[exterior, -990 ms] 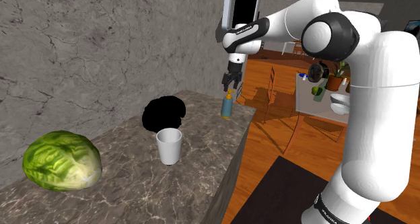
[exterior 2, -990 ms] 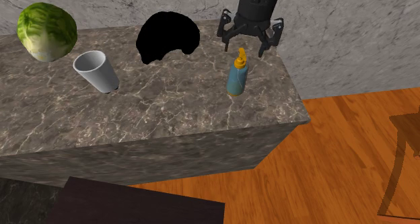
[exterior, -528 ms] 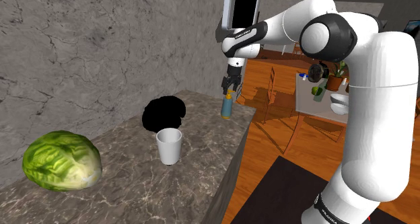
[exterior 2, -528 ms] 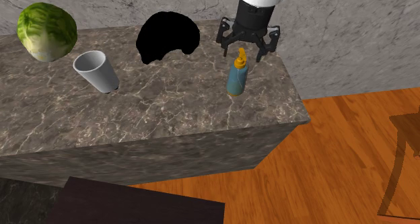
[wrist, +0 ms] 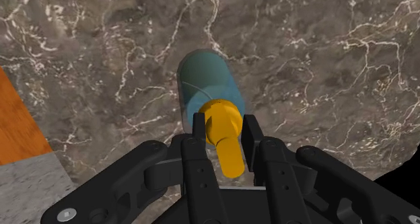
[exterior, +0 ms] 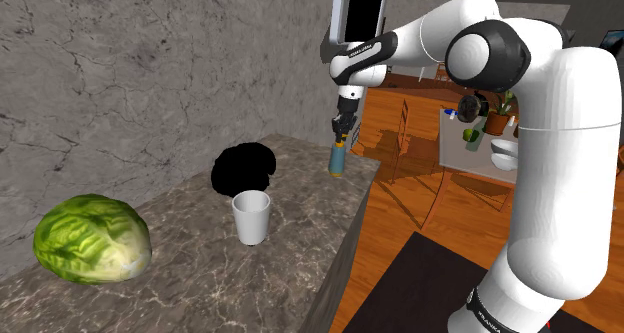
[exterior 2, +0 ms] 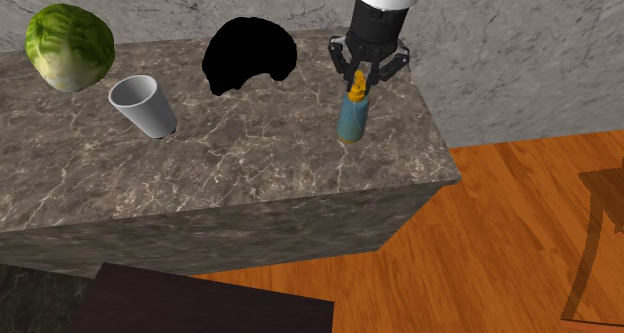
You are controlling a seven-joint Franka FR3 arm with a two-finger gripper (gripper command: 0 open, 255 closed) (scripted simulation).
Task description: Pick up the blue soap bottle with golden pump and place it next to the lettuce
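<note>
The blue soap bottle (exterior: 338,162) (exterior 2: 350,120) (wrist: 205,85) with a golden pump (wrist: 224,130) stands upright near the counter's corner. My gripper (exterior: 341,133) (exterior 2: 361,81) (wrist: 223,127) comes straight down over it, and both black fingers press against the sides of the pump head, shut on it. The bottle's base rests on the marble. The lettuce (exterior: 92,238) (exterior 2: 68,45) lies at the far end of the counter, well away from the bottle.
A white cup (exterior: 251,217) (exterior 2: 143,105) and a black blob-shaped thing (exterior: 244,169) (exterior 2: 248,53) sit between bottle and lettuce. The counter (exterior: 200,271) drops off to a wooden floor (exterior 2: 520,241) just beside the bottle; a stone wall (exterior: 150,71) backs it.
The fingers stood wide apart around the pump before; now they have come together onto the pump head. The gripper also sank a little. The bottle has not moved.
</note>
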